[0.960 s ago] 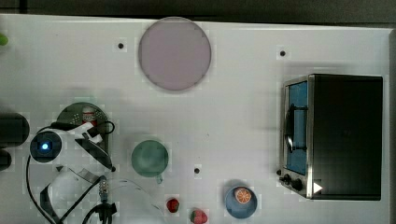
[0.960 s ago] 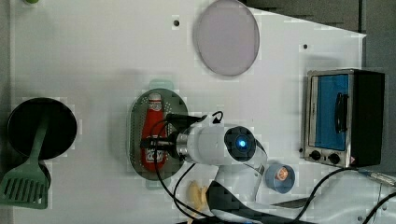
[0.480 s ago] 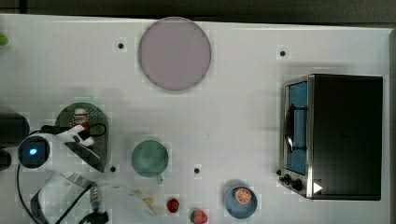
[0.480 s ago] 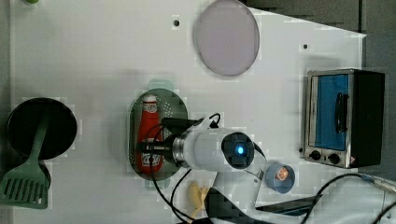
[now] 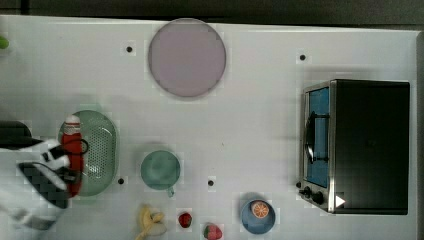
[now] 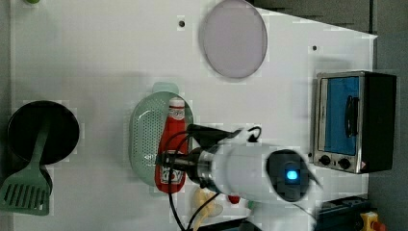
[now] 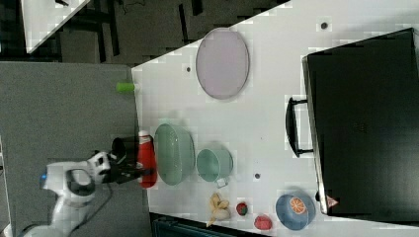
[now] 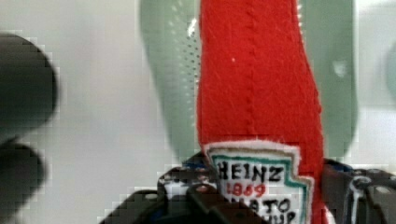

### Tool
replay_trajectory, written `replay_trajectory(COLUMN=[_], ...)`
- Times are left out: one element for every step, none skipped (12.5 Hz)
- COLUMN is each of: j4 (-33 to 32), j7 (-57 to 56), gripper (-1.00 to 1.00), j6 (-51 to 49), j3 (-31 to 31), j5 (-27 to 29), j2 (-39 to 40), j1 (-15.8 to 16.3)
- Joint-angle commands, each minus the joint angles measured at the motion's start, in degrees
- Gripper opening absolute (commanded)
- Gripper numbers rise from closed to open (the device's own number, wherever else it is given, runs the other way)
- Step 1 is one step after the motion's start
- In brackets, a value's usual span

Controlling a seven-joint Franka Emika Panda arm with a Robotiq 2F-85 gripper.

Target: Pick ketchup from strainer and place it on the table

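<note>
With the gripper (image 8: 261,205) clamped on the ketchup (image 8: 259,79) at its label, I see the bottle over the strainer (image 5: 102,150), toward the top view's left rim. I judge it lifted; bare table (image 5: 250,130) lies to the top view's right.

bright even light, soft shadows, blocky compression, blurred arm, soft close-up wrist view

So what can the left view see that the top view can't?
The left view alone shows a black pan with a green spatula lying across it. The top view alone shows the green cup and a blue bowl holding an orange slice. Both show the ketchup over the strainer, the purple plate and the toaster oven.
</note>
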Motion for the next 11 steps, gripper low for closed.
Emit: replay_trajectory(j4=[8.49,11.51,14.2,16.67,18.84,20.58,21.82,22.6,22.95,23.1,23.11], j7=[-5.2,-6.91,-7.81,-8.32,-8.33,-8.36,-8.69,-10.01,-12.34,-15.32,-19.01], gripper=[0.19,0.19,0.19,0.19,0.19,0.19,0.19,0.19,0.19,0.19,0.19], j6=[-8.38,-11.31,-13.95,-16.0,-17.73,-18.83,-19.59,-20.12,-20.25,-20.22,-20.22], j3=[0.93,0.35,-0.48,-1.49,-2.68,-3.92,-5.29,-6.68,-8.13,-9.78,-11.6], j5=[3.91,3.94,3.94,3.94,3.94,3.94,3.93,3.81,3.74,3.69,3.64], j2=[-1.41,-1.39,-1.37,-1.35,-1.35,-1.35,-1.35,-1.36,-1.43,-1.48,-1.51], j1=[-4.56,-5.48,-6.47,-7.47,-8.52,-9.55,-10.57,-11.57,-12.62,-13.64,-14.64])
